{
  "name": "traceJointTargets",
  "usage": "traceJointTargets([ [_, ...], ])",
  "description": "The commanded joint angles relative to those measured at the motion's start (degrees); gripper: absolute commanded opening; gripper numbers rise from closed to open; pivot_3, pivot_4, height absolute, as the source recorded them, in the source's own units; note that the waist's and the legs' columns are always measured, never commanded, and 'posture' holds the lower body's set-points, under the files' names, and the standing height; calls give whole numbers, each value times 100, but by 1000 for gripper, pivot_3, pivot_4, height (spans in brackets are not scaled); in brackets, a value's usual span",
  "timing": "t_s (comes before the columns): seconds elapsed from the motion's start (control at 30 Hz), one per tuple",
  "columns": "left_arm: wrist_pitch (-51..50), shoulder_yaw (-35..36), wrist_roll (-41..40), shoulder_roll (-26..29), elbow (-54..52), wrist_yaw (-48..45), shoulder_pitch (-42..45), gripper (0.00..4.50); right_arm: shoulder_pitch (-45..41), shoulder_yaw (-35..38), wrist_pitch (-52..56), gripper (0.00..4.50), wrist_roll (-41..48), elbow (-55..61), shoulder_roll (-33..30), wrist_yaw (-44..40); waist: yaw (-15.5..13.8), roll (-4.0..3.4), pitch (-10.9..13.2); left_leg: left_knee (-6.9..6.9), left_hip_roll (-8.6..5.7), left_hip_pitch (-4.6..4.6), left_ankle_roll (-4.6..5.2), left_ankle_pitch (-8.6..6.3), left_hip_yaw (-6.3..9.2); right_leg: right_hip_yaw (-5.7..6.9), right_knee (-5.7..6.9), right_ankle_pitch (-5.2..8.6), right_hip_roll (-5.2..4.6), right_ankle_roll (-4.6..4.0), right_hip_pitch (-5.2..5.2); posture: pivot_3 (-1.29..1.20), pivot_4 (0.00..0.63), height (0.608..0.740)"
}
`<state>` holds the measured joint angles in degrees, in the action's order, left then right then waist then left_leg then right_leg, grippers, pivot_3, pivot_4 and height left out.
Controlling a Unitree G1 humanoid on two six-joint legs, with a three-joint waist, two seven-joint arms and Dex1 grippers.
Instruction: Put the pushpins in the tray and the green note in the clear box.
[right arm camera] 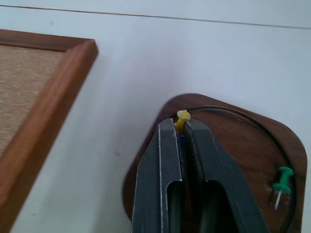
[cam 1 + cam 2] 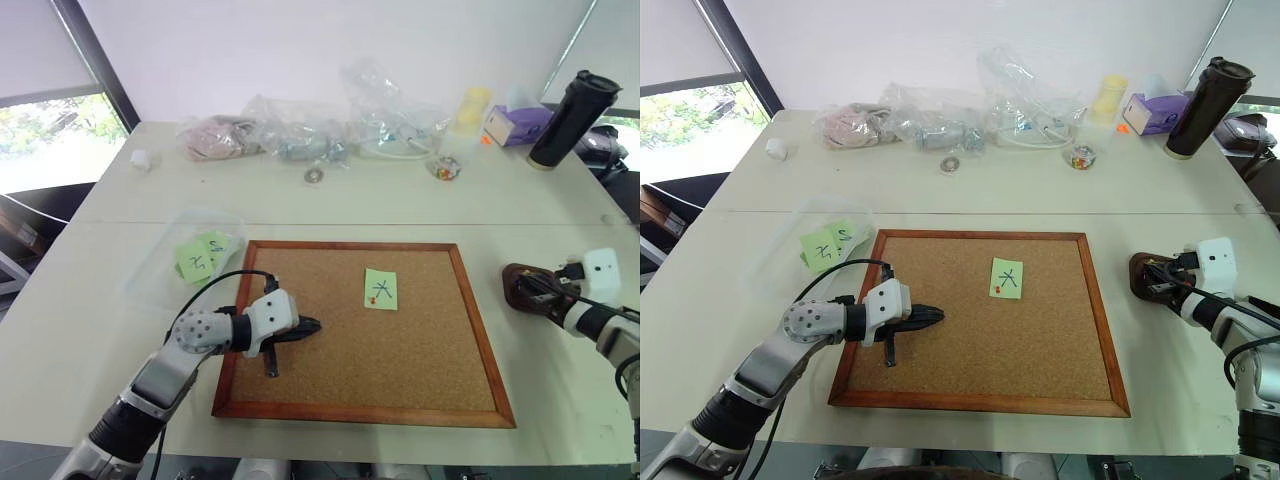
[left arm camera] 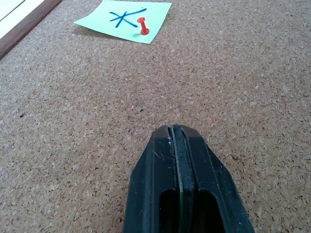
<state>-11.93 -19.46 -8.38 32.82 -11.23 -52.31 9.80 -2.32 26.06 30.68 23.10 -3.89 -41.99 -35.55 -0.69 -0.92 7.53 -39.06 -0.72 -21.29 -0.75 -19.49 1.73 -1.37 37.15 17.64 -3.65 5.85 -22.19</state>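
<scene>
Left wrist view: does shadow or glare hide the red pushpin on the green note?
Left wrist view: no, red pushpin and green note evenly lit, thin shadow under the note's edge. Right wrist view: yellow pushpin between the fingers shows clearly against the dark tray.

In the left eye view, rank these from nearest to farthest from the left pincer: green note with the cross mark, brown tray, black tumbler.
1. The green note, on the cork board just right of the left pincer.
2. The brown tray, on the table past the board's right edge.
3. The black tumbler, at the far right corner.
</scene>
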Motion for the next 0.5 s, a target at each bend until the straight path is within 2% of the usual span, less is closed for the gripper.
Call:
traceJointTargets([
  [0.03,-145,-236,293,58,378,-21,-193,0,-78,203,-235,129,-56,-186,-60,73,1,1,0,0,0,0,0,0,0,0,0,0,0,0,0,0,150,740],
  [0.27,-4,-250,341,65,501,-60,-213,0,-32,236,-277,129,-30,-359,-157,-42,5,0,0,0,0,1,0,0,0,0,-1,0,0,0,2,0,150,740],
  [0.3,6,-255,346,64,509,-65,-212,0,-16,242,-273,702,-18,-347,-163,-60,4,0,0,0,0,2,0,0,0,0,0,0,0,0,2,0,150,740],
  [0.4,12,-266,352,50,519,-67,-206,0,18,296,-273,1878,-30,-277,-173,-14,4,-1,-1,0,0,1,0,0,0,0,-1,0,0,0,1,0,150,740],
  [0.5,20,-264,351,35,545,-68,-192,0,102,380,-144,3485,71,-69,-205,-55,2,-2,-1,0,0,1,0,0,0,-1,-1,0,0,0,2,0,150,740],
])
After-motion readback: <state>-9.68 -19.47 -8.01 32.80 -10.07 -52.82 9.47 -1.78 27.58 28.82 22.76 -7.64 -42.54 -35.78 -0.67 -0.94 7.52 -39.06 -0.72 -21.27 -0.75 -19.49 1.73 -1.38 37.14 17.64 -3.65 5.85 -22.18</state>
